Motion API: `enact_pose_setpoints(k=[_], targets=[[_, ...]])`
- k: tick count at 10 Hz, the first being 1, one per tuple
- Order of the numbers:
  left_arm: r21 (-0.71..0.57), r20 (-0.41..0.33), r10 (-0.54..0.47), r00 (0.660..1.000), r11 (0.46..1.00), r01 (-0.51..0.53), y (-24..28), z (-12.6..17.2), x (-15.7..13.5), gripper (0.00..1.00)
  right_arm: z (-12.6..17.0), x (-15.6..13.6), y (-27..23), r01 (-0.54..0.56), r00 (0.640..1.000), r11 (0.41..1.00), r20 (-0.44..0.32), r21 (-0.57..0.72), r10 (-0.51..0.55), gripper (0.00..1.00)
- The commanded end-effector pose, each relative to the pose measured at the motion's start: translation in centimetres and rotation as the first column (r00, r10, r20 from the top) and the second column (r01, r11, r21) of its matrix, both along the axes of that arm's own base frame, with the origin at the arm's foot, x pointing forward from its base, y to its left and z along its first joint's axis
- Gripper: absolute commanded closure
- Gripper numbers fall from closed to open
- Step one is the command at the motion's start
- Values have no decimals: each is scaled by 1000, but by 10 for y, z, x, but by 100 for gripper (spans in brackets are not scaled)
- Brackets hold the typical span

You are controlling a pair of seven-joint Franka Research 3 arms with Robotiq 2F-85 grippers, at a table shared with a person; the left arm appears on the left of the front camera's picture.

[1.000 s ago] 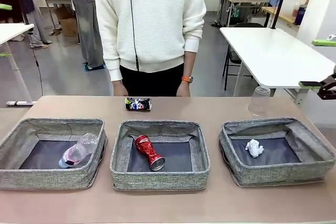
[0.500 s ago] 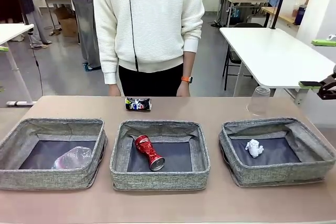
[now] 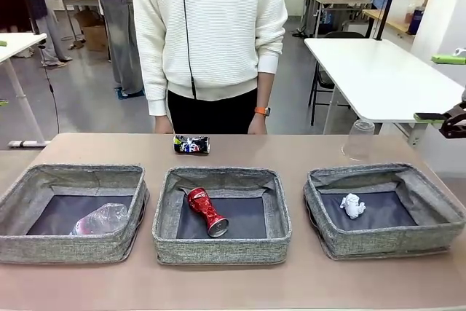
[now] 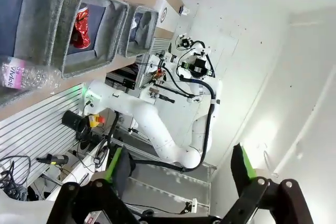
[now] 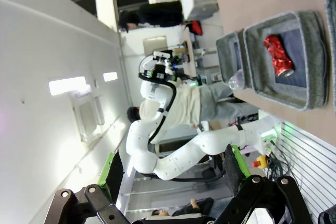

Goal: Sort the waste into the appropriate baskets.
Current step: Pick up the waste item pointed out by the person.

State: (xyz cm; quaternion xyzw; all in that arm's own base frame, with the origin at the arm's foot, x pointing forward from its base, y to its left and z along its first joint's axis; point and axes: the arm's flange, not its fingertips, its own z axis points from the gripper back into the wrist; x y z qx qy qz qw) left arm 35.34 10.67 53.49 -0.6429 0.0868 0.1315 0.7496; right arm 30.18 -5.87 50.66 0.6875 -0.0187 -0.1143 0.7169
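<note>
Status as we see it: left fingers (image 4: 112,166) spread wide, nothing between them, well away from the baskets. Right fingers (image 5: 231,165) the same, released and empty.

Clear bottle (image 3: 100,218) lies on its side in the left basket (image 3: 73,173), towards its near-right corner. Red can (image 3: 207,211), dented, lies diagonally on the floor of the middle basket (image 3: 222,250). Paper wad (image 3: 352,205) sits in the right basket (image 3: 386,242), near the middle of its floor.

We count two items outside the baskets. Dark can (image 3: 191,144) lies on its side on the tabletop (image 3: 291,152), just beyond the middle basket. Clear cup (image 3: 359,139) stands mouth down just beyond the right basket.

Person (image 3: 211,34) in a white sweater stands at the far edge. Their hands hang at the tabletop's edge, one on either side of the dark can and apart from it.
</note>
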Motion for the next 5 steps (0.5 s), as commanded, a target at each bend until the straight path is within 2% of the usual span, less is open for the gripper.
enact_pose_setpoints(k=[1, 5], targets=[[-12, 6, -7, 1000, 1000, 7, 1, 1, 0, 0, 6, 0, 1, 4, 1000, 1000, -13, 24, -3, 0], [-12, 6, -7, 1000, 1000, 7, 1, 1, 0, 0, 6, 0, 1, 4, 1000, 1000, -13, 24, -3, 0]])
